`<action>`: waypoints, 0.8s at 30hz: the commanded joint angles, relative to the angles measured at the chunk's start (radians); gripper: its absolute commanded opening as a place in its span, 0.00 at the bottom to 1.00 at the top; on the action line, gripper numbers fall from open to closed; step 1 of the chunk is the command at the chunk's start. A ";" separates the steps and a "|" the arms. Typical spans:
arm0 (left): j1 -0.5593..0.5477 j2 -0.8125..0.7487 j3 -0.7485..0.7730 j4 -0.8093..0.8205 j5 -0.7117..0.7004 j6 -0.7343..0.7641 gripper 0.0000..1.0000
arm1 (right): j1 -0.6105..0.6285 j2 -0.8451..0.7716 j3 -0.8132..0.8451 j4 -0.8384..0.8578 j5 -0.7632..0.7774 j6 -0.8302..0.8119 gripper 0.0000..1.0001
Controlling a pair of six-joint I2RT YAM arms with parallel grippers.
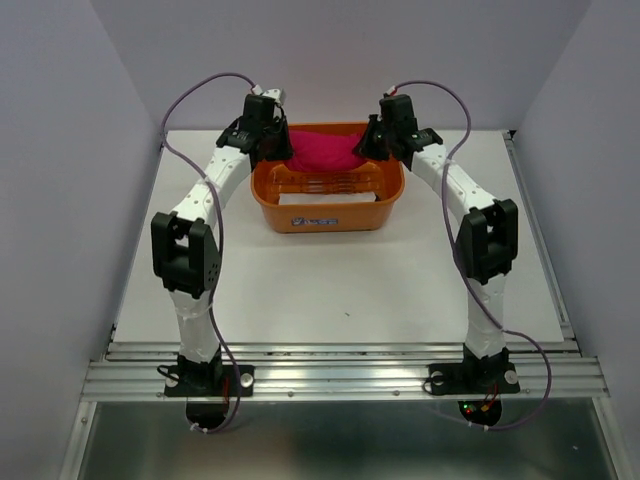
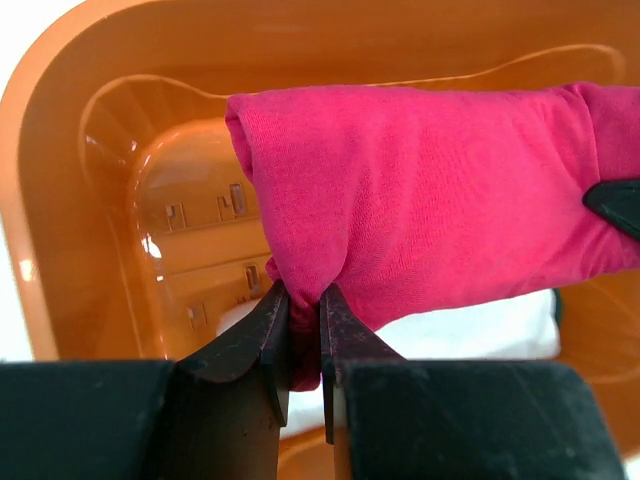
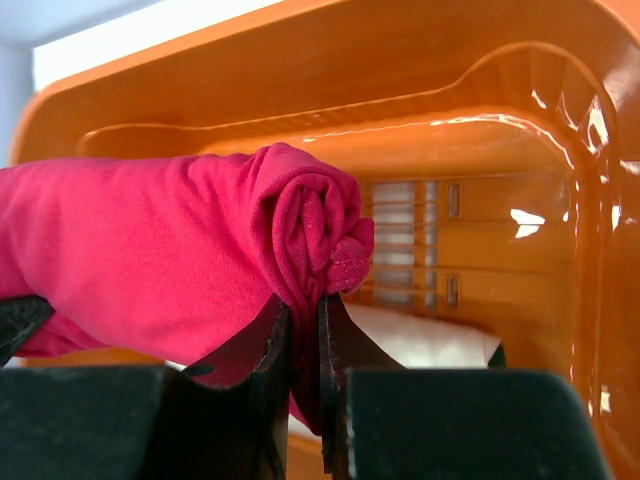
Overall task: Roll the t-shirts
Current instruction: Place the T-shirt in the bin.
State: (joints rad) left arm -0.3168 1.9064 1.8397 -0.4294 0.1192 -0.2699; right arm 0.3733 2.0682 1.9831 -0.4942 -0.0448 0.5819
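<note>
The left gripper [image 2: 303, 305] clamps one end of the rolled t-shirt [image 2: 430, 200] and the right gripper [image 3: 303, 305] the other, holding it over the far half of the orange basket [image 1: 330, 215]. Lowering both ends evenly should keep the roll tight.

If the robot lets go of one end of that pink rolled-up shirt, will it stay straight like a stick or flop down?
Probably flop: the t-shirt roll is soft, creased cloth, pinched at each end by the left gripper and right gripper. Likely light, since two small pinches hold it over the orange basket. It might unroll too; nothing ties its spiral end.
</note>
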 commanded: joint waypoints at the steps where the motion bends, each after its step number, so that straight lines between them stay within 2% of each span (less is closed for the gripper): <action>1: 0.019 0.069 0.096 0.044 -0.018 0.043 0.00 | -0.005 0.075 0.104 0.011 0.026 -0.047 0.01; 4: 0.022 0.152 0.139 0.041 -0.042 0.046 0.00 | -0.005 0.180 0.163 -0.009 0.029 -0.056 0.01; 8: 0.022 0.230 0.178 0.029 -0.029 0.058 0.00 | -0.005 0.243 0.206 -0.024 0.036 -0.063 0.01; 24: 0.022 0.419 0.233 0.004 -0.016 0.058 0.00 | -0.005 0.385 0.229 -0.046 0.092 -0.077 0.01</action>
State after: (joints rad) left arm -0.2993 2.3234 2.0174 -0.4263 0.1043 -0.2272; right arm 0.3744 2.4123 2.1693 -0.5323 0.0132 0.5182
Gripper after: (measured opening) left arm 0.223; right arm 0.153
